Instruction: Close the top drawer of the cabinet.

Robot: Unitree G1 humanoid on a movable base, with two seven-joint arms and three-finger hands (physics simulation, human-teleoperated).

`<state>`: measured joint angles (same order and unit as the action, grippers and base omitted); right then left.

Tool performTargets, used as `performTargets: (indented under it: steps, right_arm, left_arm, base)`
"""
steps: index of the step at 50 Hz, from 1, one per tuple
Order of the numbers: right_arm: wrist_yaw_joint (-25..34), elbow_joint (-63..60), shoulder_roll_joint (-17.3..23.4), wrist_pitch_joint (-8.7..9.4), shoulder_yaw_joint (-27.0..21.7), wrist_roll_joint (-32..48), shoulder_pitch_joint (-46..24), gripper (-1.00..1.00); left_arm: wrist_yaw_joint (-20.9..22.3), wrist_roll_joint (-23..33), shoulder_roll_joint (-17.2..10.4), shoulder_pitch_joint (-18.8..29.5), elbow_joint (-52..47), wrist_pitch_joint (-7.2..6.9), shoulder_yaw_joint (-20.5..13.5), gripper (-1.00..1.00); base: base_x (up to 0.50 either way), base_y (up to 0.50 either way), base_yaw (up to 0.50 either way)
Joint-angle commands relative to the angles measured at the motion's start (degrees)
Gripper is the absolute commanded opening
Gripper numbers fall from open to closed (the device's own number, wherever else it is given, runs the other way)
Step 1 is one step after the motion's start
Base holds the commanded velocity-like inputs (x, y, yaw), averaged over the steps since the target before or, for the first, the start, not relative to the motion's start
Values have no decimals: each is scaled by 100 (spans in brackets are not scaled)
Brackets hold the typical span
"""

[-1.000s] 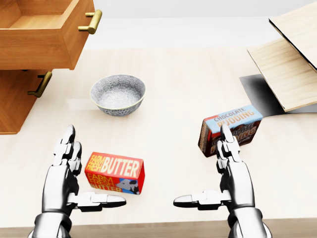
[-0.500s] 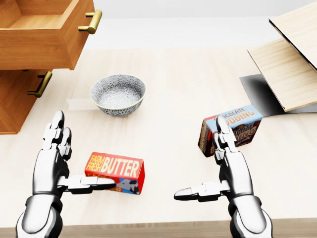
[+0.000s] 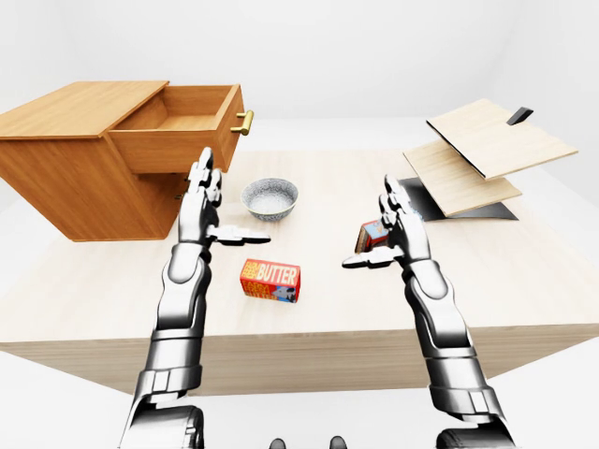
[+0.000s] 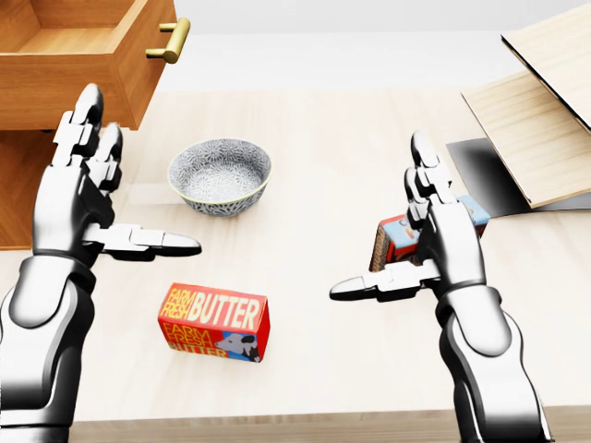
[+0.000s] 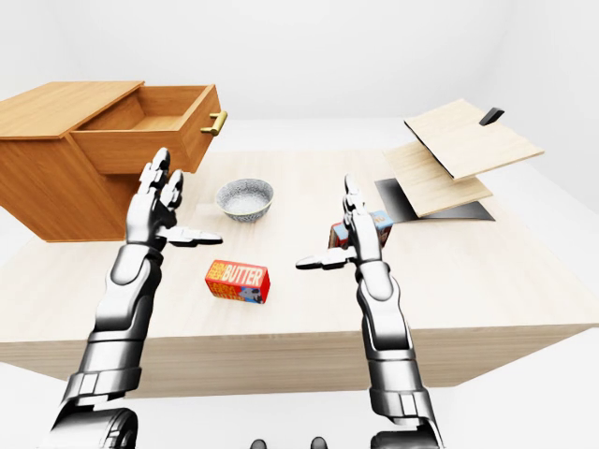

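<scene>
The wooden cabinet (image 3: 75, 178) stands at the table's left in the left-eye view. Its top drawer (image 4: 83, 83) is pulled far out, with an empty inside and a brass handle (image 4: 171, 40) on its front. A lower drawer sits flush below. My left hand (image 4: 129, 185) is open with fingers straight up, just below the drawer's front lower corner and not touching it. My right hand (image 4: 379, 217) is open too, held above the table's middle right, thumb pointing left.
A patterned bowl (image 4: 220, 175) sits between the hands, a butter box (image 4: 214, 321) lower down. The right hand partly hides a chocolate pudding box (image 4: 395, 242). Tilted wooden boards (image 4: 540, 120) on a dark stand (image 4: 480, 175) occupy the right.
Both hands have risen and moved up the head view. The left hand went from beside the butter box to just under the drawer. The right hand now covers more of the pudding box.
</scene>
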<state>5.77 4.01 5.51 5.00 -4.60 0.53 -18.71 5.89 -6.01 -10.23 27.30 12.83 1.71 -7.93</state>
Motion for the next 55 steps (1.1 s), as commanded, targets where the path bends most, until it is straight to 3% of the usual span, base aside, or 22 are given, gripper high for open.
performTargets:
  steps: [1, 2, 4, 5, 6, 13, 20, 23, 30, 33, 38, 40, 46, 55]
  right_arm:
    - [-56, 352, 224, 0, -141, -104, -800, 100]
    - [-58, 399, 266, 0, -158, -124, -937, 100]
    - [-79, 438, 308, 0, -174, -149, -1064, 100]
    - [-79, 455, 350, 0, -193, -177, -1193, 100]
    - [-92, 484, 385, 0, -196, -176, -1295, 100]
    - [-126, 940, 607, 0, -219, -121, -1890, 100]
    - [-63, 1133, 757, 0, -228, 88, -2275, 100]
    - [-58, 1320, 814, 0, -278, 61, -2476, 100]
    - [-19, 1604, 845, 0, -268, 7, -2579, 100]
    - [20, 1611, 843, 0, -256, -5, -2536, 100]
    - [55, 1564, 844, 0, -254, 5, -2484, 100]
    - [54, 1627, 841, 0, -260, 9, -2490, 100]
    - [57, 1679, 830, 0, -249, 35, -2418, 100]
    - [93, 1703, 816, 0, -248, 60, -2392, 100]
  left_arm:
    - [47, -340, -203, 831, -343, -671, -66, 100]
    - [40, -183, -255, 1035, -122, -330, -30, 100]
    - [79, -84, -306, 1157, -134, -407, 8, 100]
    - [62, -108, -321, 1318, -166, -608, -4, 100]
    - [90, -100, -344, 1455, -129, -668, 7, 100]
    - [132, 73, -416, 2265, 438, -671, 76, 100]
    - [177, 173, -463, 2728, 894, -671, 91, 100]
    - [162, 179, -469, 2928, 1146, -607, 87, 100]
    - [174, 159, -452, 3044, 1426, -441, 97, 100]
    - [186, 122, -420, 3014, 1452, -438, 110, 100]
    - [169, 141, -409, 2976, 1414, -442, 123, 100]
    - [168, 153, -395, 2899, 1237, -540, 144, 100]
    - [185, 203, -380, 2853, 1126, -596, 148, 100]
    - [210, 275, -352, 2816, 1303, -414, 151, 100]
  base:
    - [0, 0, 0]
    - [0, 0, 0]
    - [0, 0, 0]
    - [0, 0, 0]
    - [0, 0, 0]
    - [0, 0, 0]
    - [0, 0, 0]
    - [0, 0, 0]
    - [0, 0, 0]
    - [0, 0, 0]
    - [0, 0, 0]
    - [0, 0, 0]
    - [0, 0, 0]
    - [0, 0, 0]
